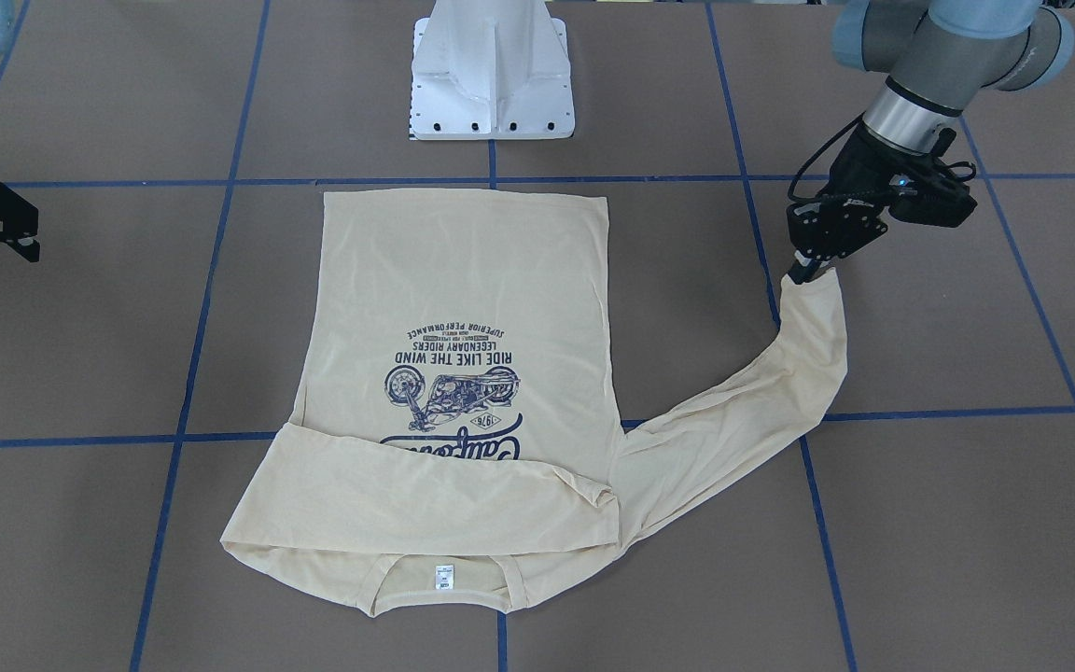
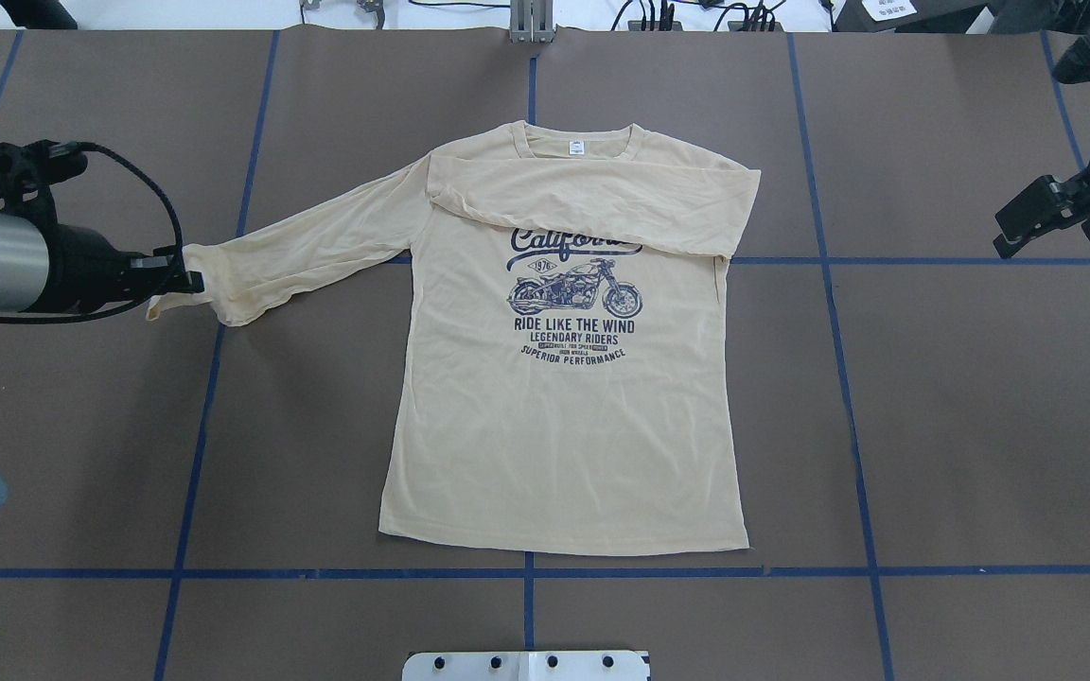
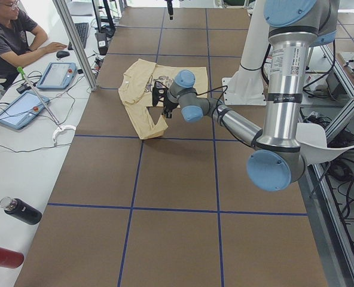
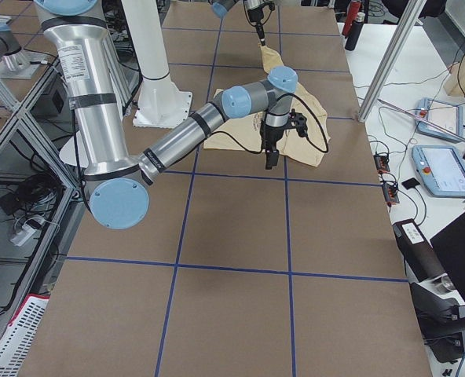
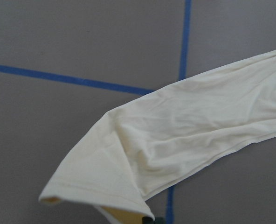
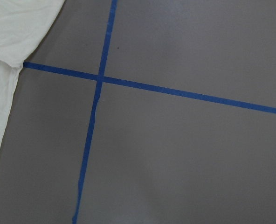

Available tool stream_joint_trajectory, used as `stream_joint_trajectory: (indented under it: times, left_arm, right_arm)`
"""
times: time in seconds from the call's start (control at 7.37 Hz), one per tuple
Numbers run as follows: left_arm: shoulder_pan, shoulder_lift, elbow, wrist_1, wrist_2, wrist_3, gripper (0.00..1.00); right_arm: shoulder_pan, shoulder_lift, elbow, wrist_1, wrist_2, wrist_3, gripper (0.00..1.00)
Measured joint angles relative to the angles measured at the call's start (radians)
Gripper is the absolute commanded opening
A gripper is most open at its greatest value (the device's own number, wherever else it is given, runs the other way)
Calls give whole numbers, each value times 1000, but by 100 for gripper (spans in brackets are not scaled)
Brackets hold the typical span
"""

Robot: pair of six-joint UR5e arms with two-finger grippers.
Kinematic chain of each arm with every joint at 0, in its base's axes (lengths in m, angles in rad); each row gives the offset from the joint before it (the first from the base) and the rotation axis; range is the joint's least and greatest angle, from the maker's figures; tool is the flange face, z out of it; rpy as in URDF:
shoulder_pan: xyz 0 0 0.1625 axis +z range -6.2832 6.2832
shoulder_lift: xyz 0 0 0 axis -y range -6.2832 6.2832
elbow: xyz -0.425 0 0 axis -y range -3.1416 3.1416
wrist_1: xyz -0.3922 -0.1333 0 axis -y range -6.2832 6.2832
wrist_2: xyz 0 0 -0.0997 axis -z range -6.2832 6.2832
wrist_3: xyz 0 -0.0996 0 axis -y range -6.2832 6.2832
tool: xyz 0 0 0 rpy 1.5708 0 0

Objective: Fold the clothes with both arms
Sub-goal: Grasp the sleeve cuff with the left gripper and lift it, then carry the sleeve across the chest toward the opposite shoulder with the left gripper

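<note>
The cream-yellow shirt (image 2: 564,426) lies flat, print side up, in the middle of the table (image 2: 961,416). One long sleeve is folded across the chest, over the top of the "California" print (image 2: 573,244). The other sleeve (image 2: 308,251) stretches out sideways, and my left gripper (image 2: 187,281) is shut on its cuff, lifting it slightly. From the front, the same gripper (image 1: 801,273) pinches the sleeve end (image 1: 817,308). The left wrist view shows the sleeve (image 5: 189,135) hanging over the table. My right gripper (image 2: 1042,232) hovers open, well off the shirt's other side, holding nothing.
The white pedestal base (image 1: 491,75) stands just behind the shirt's hem. Blue tape lines (image 6: 100,79) cross the brown table top. A person (image 3: 9,36) sits at a side desk with tablets (image 3: 56,75), and bottles (image 3: 21,210) lie along that side.
</note>
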Motion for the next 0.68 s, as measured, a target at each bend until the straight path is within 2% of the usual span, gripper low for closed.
stream_joint_trajectory:
  times: [0.27,0.41,0.68]
  left_arm:
    - [-7,-342,78,183,-59,-120,0]
    - [-1,-514,179,226,-65,-181,0]
    - [55,-742,435,168,-61,-258,0]
  right_arm:
    - [21,-69,16,6,-4,-27,100]
    - [30,-94,19,7,-7,-49,100]
    - [41,-113,18,8,-8,-67,100]
